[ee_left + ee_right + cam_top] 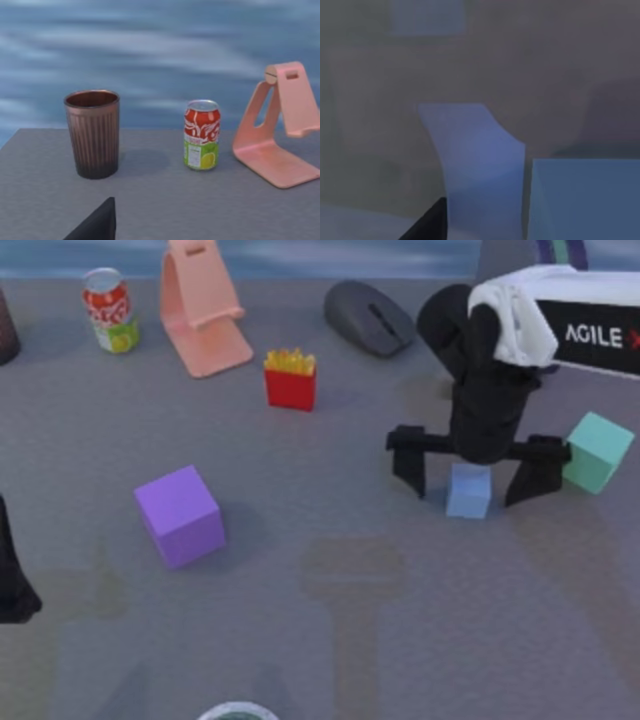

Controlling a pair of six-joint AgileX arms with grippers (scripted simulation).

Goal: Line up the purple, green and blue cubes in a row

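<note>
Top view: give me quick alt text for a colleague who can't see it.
The right arm's pincer hangs open astride the small blue cube, with the green cube just to its right. The purple cube sits alone on the left; a fries box, can, pink stand and mouse line the back.

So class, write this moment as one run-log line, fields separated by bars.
right gripper: open, straddling blue cube | green cube: beside it | purple cube: apart, left | left gripper: parked, left edge
</note>
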